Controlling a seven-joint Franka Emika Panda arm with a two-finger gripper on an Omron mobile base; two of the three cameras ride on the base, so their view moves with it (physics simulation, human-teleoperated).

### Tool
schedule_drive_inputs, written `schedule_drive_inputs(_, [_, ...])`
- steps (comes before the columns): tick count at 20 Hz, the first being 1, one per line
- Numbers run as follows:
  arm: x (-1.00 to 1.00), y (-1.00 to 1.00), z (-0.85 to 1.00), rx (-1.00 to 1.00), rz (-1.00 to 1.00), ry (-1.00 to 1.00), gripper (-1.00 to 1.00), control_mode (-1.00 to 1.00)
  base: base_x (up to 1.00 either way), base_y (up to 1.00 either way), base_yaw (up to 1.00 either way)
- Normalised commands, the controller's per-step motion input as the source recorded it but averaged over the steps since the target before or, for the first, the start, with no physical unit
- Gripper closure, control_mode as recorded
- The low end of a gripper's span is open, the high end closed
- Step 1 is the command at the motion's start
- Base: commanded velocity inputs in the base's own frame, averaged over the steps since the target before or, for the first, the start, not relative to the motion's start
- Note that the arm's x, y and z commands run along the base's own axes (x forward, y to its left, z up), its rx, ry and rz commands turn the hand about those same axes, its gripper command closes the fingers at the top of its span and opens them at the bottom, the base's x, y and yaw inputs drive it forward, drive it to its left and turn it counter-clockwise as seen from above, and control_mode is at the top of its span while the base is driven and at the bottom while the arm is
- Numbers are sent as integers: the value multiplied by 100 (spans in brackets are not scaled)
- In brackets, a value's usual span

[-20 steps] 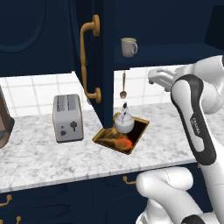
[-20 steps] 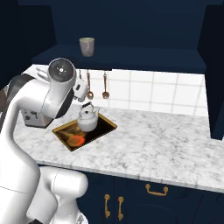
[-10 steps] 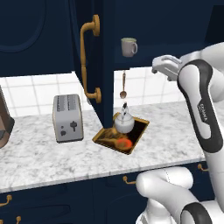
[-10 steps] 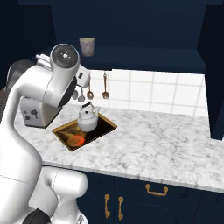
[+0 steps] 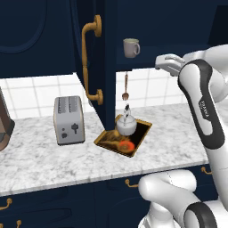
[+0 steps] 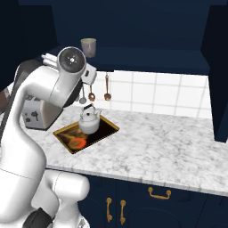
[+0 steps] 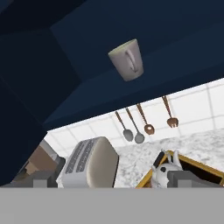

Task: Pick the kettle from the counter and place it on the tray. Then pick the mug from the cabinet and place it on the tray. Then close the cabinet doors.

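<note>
My body: glossy white shells with dark joints

My arm [image 5: 202,107] ran up the right side of the left base view as smooth white casing, with a dark grey band curving along its upper link and a small line of pale lettering on the band itself, too small to read. At the lower right my base swelled into rounded white housings with a dark ring. In the right base view, upper left, a round joint cap [image 6: 72,58] showed a dark disc with a pale hub. My two fingertips [image 7: 43,179] were small, blocky and dark grey.
</note>
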Motion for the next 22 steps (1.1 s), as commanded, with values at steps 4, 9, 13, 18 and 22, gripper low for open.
schedule_drive_inputs(4, [22, 0, 0, -1, 3, 7, -100, -100, 0, 0, 0])
schedule_drive_inputs(9, [20, 0, 10, -2, 4, 1, -100, -100, 0, 0, 0])
schedule_drive_inputs(13, [34, 0, 7, -2, 1, 0, -100, -100, 0, 0, 0])
schedule_drive_inputs(18, [38, 0, 6, -2, 0, 0, -100, -100, 0, 0, 0])
schedule_drive_inputs(22, [38, 0, 2, -1, 0, 0, -100, -100, 0, 0, 0])
